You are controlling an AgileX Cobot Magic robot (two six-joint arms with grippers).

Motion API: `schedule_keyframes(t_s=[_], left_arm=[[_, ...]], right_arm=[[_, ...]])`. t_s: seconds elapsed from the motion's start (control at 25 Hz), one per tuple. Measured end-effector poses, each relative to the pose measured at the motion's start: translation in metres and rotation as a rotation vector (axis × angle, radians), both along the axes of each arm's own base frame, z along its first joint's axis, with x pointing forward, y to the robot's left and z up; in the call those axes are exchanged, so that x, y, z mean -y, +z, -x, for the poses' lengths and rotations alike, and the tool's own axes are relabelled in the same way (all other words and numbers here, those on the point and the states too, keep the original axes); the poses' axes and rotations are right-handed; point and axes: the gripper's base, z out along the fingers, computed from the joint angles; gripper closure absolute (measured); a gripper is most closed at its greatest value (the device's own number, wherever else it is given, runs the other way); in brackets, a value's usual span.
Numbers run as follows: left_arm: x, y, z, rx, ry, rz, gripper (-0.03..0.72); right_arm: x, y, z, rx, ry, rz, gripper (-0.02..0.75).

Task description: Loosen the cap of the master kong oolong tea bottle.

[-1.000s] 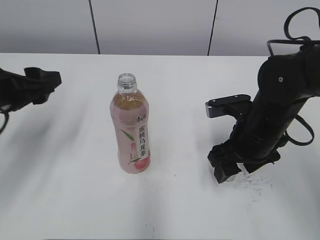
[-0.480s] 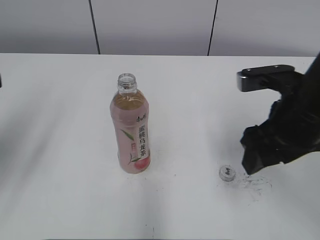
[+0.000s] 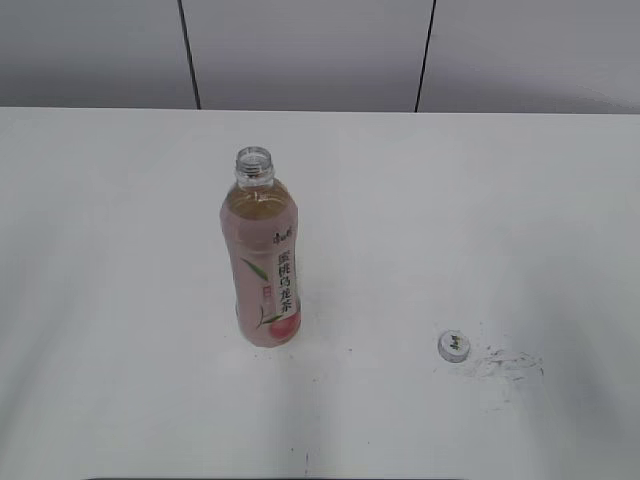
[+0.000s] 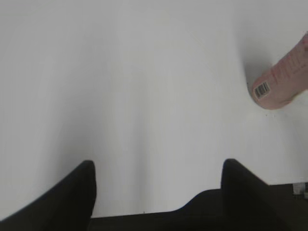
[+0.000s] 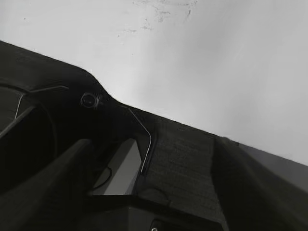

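The master kong oolong tea bottle (image 3: 262,258) stands upright mid-table with its neck open and no cap on it. Its lower end also shows in the left wrist view (image 4: 281,84). The white cap (image 3: 454,346) lies on the table to the bottle's right, apart from it. Neither arm shows in the exterior view. My left gripper (image 4: 159,166) is open and empty over the table's front edge, left of the bottle. My right gripper (image 5: 151,144) is open and empty, over the dark edge beside the table.
The white table (image 3: 120,250) runs to a grey panelled wall (image 3: 300,50) behind. Dark scuff marks (image 3: 510,365) lie next to the cap. The table's dark front edge (image 4: 192,214) shows under the left gripper.
The right arm let go of the cap on the table and drew back to the right, out of the exterior view. The left arm also withdrew left out of that view.
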Motion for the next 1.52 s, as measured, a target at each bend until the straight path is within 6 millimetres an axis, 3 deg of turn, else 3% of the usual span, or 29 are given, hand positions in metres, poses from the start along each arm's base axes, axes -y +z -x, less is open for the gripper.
schedule_keyframes(t_s=[0.36, 0.52, 0.72, 1.36, 1.52], left_arm=[[-0.009, -0.009, 0.055, 0.274, -0.04, 0.018, 0.251], [-0.009, -0.009, 0.069, 0.367, -0.078, 0.023, 0.258], [-0.008, -0.009, 0.07, 0.377, -0.11, 0.0, 0.264], [-0.006, -0.009, 0.07, 0.384, -0.126, -0.005, 0.27], [-0.006, -0.009, 0.07, 0.384, -0.124, -0.005, 0.27]], right_arm=[[0.039, 0.017, 0.07, 0.359, 0.02, -0.115, 0.16], [0.052, 0.014, 0.095, 0.515, 0.034, -0.167, 0.16], [0.066, 0.015, 0.123, 0.705, 0.037, -0.238, 0.16], [0.069, 0.015, 0.126, 0.735, 0.038, -0.236, 0.16], [0.068, 0.015, 0.126, 0.743, -0.028, -0.209, 0.16]])
